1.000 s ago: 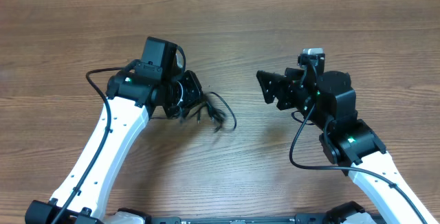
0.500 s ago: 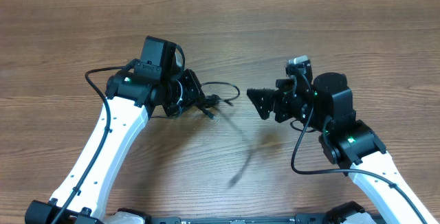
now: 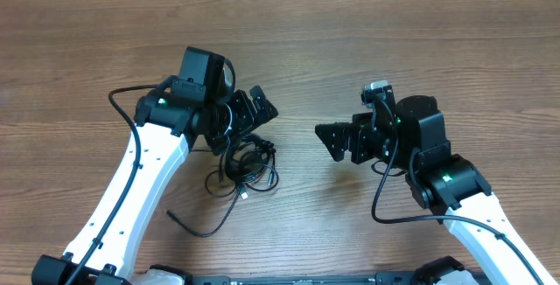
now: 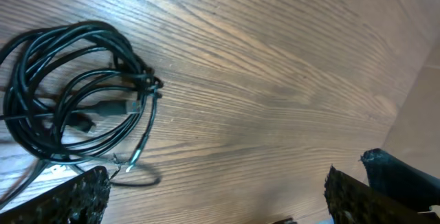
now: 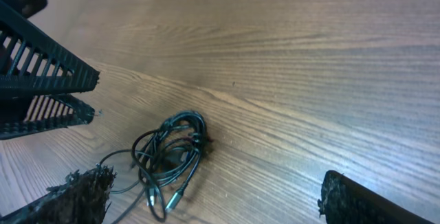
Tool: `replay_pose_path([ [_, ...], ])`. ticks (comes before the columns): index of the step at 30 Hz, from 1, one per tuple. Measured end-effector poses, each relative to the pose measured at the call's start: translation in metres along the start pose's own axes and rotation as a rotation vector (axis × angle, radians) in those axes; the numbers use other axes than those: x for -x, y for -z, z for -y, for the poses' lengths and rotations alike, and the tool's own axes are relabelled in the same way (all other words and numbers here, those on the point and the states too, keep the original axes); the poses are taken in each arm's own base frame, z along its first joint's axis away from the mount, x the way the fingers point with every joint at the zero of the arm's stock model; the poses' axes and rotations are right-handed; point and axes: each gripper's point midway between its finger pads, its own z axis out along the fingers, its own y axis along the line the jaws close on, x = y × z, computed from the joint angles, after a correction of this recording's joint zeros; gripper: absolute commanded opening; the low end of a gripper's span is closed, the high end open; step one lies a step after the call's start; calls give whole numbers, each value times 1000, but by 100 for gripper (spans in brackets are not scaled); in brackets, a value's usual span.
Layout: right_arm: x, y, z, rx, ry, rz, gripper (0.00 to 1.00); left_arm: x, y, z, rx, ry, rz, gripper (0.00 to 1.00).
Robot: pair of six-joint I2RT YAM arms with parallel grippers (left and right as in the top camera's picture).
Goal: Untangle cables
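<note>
Overhead, thin glossy black cables point(image 3: 245, 164) coil on grained wood table point(image 3: 367, 40); left pincer point(image 3: 254, 114) and right pincer point(image 3: 329, 141) spread.

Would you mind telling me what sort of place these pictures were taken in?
Probably a robotics lab or test bench: a wood-grain table, two white robot arms reaching over it, and a tangle of thin black cables lying between them as practice material.

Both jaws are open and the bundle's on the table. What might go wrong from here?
The cables lie in one tight coil with overlapping strands; a grab at its middle would likely pinch several and tighten the tangle. One loose end trails near the left arm, which might drag it when moving.
</note>
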Motion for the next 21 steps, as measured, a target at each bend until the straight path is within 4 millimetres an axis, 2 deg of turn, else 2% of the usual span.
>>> replay_pose_path([
  [2, -2, 0, 1, -3, -3, -8, 97, -1, 0, -7, 33, -1, 1, 100],
  [7, -7, 0, 2, -9, -13, -29, 98, 2, 4, -39, 195, 16, 50, 99],
  [13, -9, 0, 3, -10, -14, -34, 100, 19, 6, -62, 311, 38, 156, 100],
  [16, -9, 0, 3, -11, -15, -35, 100, 21, -4, -79, 350, 77, 184, 100],
  [21, -9, 0, 3, -11, -15, -35, 100, 12, -24, -107, 395, 161, 191, 97],
])
